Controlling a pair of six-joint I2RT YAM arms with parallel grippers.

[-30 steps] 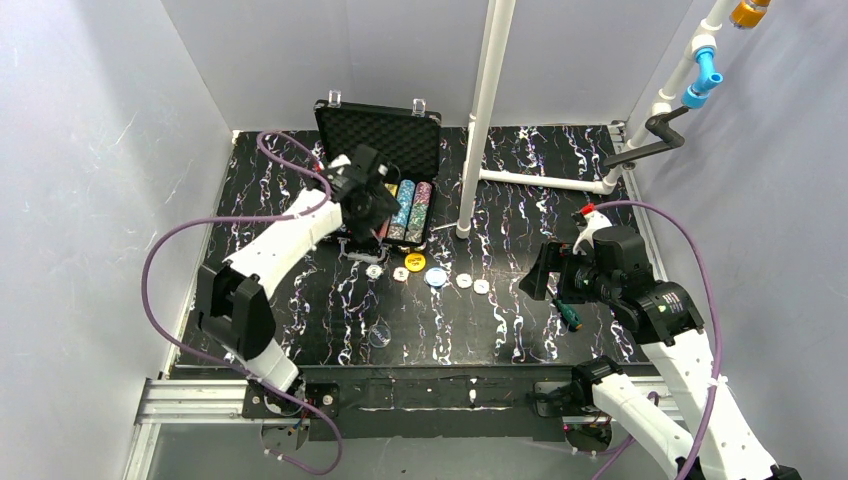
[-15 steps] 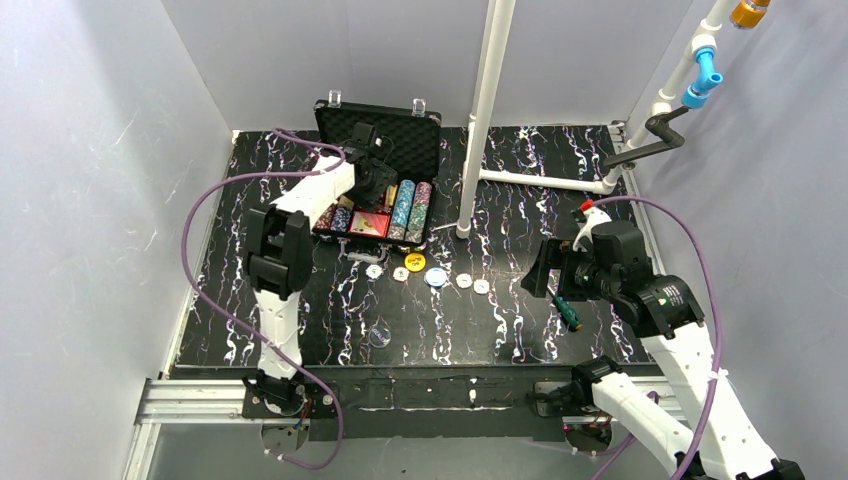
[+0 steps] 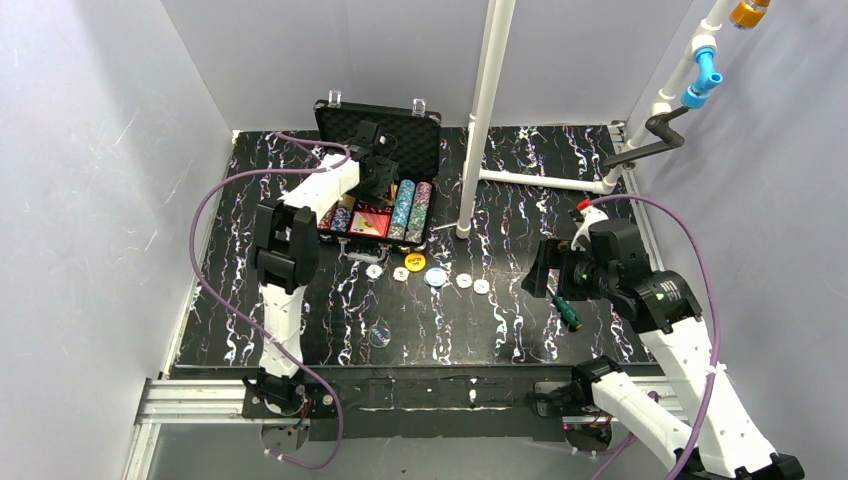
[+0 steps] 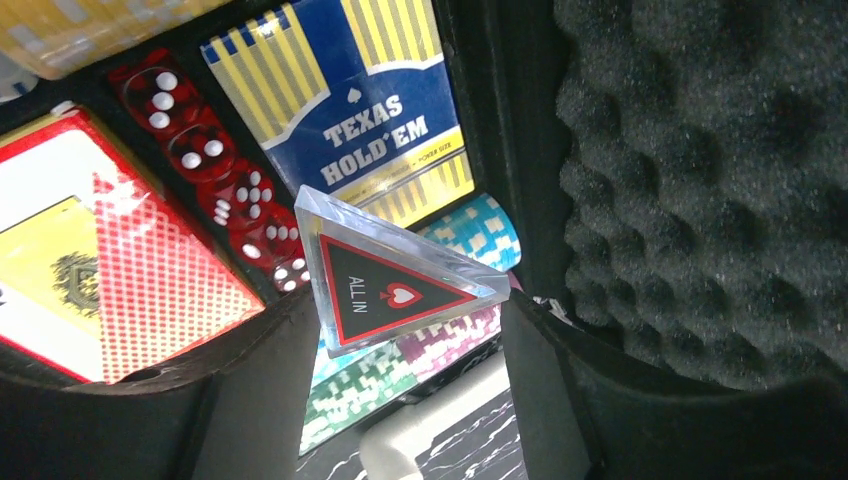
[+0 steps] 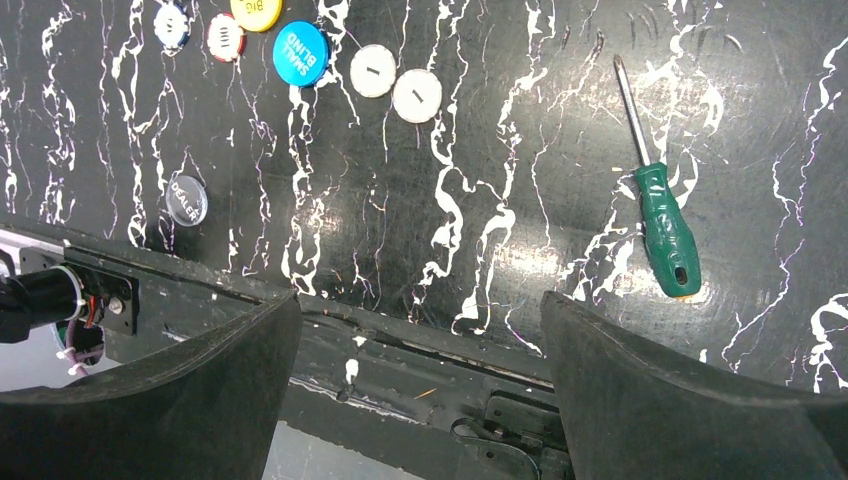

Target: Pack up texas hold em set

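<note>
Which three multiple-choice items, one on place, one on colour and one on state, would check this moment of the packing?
1. Where is the ALL IN triangle?
A. Lying loose outside the case.
B. Held by the left gripper over the case.
C. Pressed into a slot in the case.

2. What colour is the SMALL BLIND disc?
A. Yellow.
B. Red.
C. Blue.

3. How does the case stand?
A. Open, foam lid upright.
B. Shut and latched.
C. Upside down.

Answers:
1 B: the left wrist view shows it clamped between the fingers above the card deck.
2 C: the right wrist view shows its blue face.
3 A: the overhead view shows the lid raised and the chip rows uncovered.
</note>
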